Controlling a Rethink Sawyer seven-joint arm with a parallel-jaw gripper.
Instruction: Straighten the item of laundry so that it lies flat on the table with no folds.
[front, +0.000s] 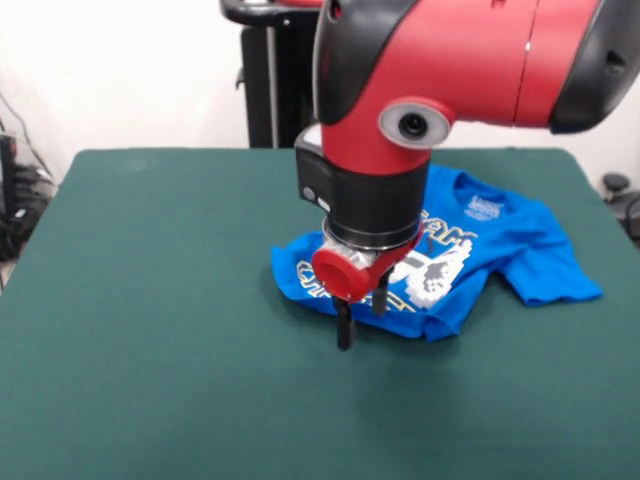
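Front view: a wide tabletop covered in dark green cloth fills most of the picture, and a bright blue T-shirt lies on it to the right of the middle. The shirt is not flat. Its lower part is bunched and folded over on itself near the middle of the tabletop, so the yellow-outlined letters show only in pieces, and the white blocky print is partly wrinkled. The collar end with a small printed label points toward the upper right, and one short sleeve spreads out to the right, lying smooth on the cloth. The red and black arm comes down from the top of the picture and hides the left part of the shirt behind its thick wrist. Below the wrist, a round red piece sits just above the claw. Two thin black fingers hang down with a gap between them, so the claw stands fully open and holds nothing. The fingertips sit at the shirt's near folded edge, the left one just past the blue cloth over the green; whether they touch the shirt or the tabletop cannot be told from this angle. Behind the tabletop a black stand rises against a pale wall.
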